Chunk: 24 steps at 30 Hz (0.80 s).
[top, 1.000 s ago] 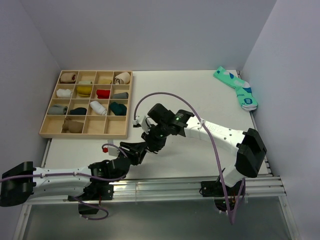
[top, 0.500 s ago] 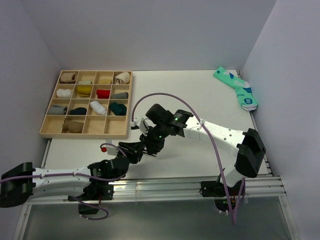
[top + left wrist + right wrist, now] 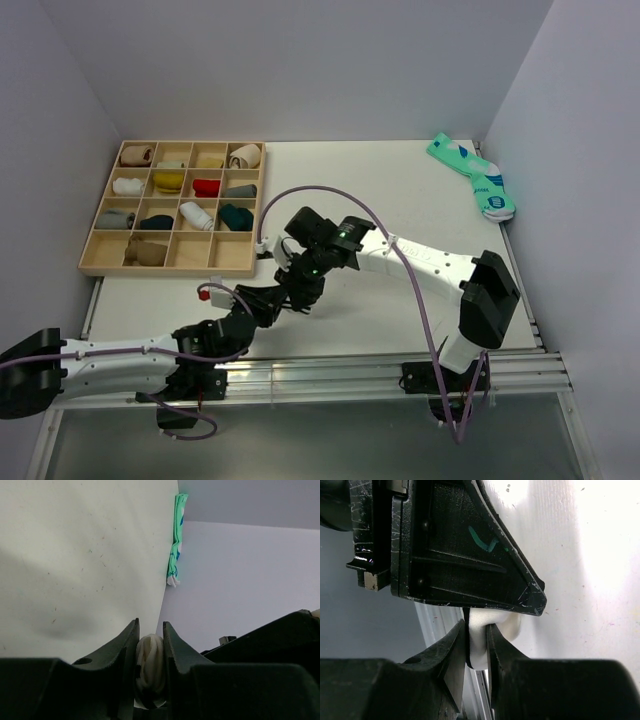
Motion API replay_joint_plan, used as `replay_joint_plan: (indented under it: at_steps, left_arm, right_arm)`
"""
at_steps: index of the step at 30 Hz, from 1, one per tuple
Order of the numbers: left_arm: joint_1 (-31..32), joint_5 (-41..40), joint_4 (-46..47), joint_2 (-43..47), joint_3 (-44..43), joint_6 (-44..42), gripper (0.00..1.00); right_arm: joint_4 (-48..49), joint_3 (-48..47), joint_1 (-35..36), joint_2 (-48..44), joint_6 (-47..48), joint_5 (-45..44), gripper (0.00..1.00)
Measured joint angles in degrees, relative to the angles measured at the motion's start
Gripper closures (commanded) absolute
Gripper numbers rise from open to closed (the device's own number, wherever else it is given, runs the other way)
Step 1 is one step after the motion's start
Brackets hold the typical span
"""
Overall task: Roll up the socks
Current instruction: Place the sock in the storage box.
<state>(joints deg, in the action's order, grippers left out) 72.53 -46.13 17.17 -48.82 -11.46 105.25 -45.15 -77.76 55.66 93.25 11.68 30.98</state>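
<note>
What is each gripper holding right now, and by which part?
Both are shut on one bunched white sock: the left gripper pinches a folded wad, the right gripper a thin edge beside it. Which end cannot be told.

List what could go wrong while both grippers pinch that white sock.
Collision: the left gripper and right gripper clamp the same white sock almost tip to tip, so either moving could knock the other. Slip: each holds only a narrow fold, so a pull from one side may drag it free and undo the roll.
</note>
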Motion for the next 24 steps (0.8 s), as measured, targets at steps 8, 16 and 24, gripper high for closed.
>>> replay_joint_plan:
  at_steps: [8,16,24]
  left_arm:
    - [-9.92,7.67,0.72,0.42,-1.55,-9.46,1.0]
    - [-27.96,19.93,-3.08,-0.96,-11.93,-19.74,1.0]
    - [-56.37,38.97,-11.04,-9.73,-24.35,-30.32,1.0]
  right_arm:
    - [-3.85,-4.68,-3.45,0.76,2.86,-0.33,0.38]
    - [-8.81,-6.69,-13.2,-2.73,9.44,-2.6,0.35]
    - [-12.17,-7.3,-24.92,-9.51,15.3,-7.1,0.33]
